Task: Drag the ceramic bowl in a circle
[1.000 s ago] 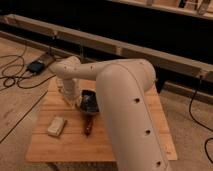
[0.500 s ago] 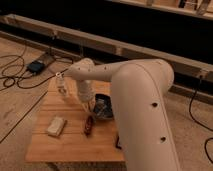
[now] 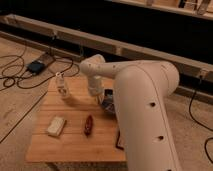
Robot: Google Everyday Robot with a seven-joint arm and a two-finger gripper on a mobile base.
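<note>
The ceramic bowl (image 3: 107, 102) is a dark glossy shape on the wooden table (image 3: 70, 145), right of centre. My white arm covers most of it, leaving only its left part in sight. My gripper (image 3: 95, 96) reaches down at the bowl's left rim and is shut. Whether it grips the rim is hidden by the wrist. The arm's big upper link fills the right side of the camera view and hides the table's right half.
A clear bottle with a white top (image 3: 61, 86) stands upright at the table's back left. A beige block (image 3: 56, 126) and a reddish-brown object (image 3: 88, 125) lie near the front. A dark flat item (image 3: 119, 141) sits at the front right. Cables (image 3: 20, 75) trail on the floor to the left.
The wrist and the bowl have shifted to the right across the table. The clear bottle, partly hidden behind the arm a second ago, now shows fully.
</note>
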